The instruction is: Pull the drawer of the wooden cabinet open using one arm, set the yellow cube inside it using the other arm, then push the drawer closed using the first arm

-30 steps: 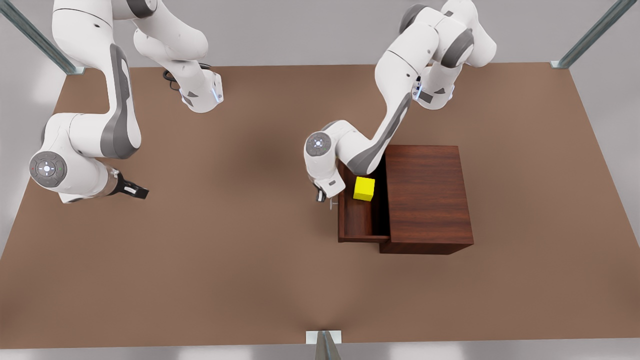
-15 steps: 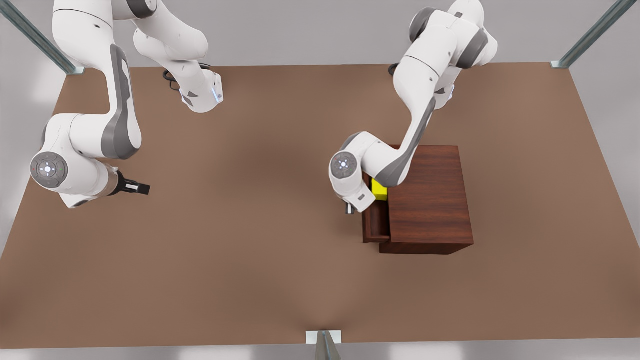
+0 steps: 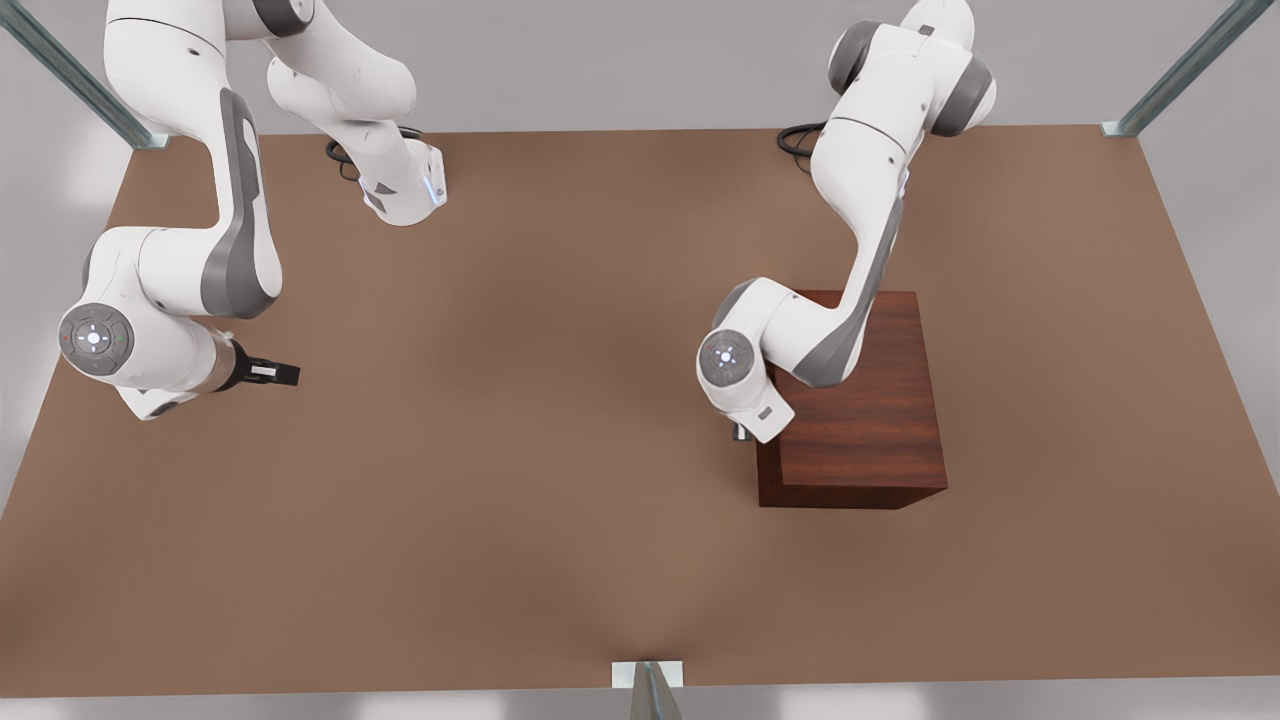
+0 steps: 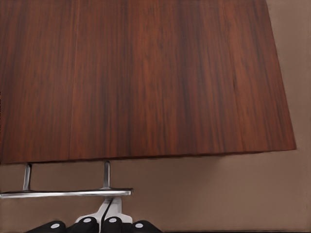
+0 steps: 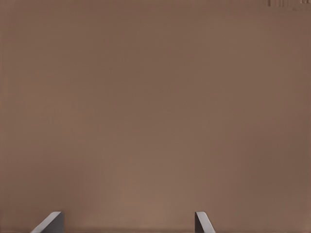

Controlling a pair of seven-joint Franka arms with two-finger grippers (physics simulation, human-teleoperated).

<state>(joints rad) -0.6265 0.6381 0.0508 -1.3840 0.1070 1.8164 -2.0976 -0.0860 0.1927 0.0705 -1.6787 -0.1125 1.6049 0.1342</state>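
Note:
The wooden cabinet stands on the front view's right of the table, and its top shows wood grain. The drawer sits flush in the cabinet. Its silver bar handle sticks out from the front panel. My left gripper is shut, with its fingertips together right against the handle bar. The yellow cube is hidden. On the front view's left, my right gripper waits open above bare table, fingertips wide apart with nothing between them.
The brown table stretches wide around the cabinet. Metal frame posts stand at the far corners and at the near edge's middle. The two arm bases sit at the far side.
The left gripper has pushed the drawer in toward the front view's right until it closed flush. The yellow cube went out of sight with it. The right arm barely moved.

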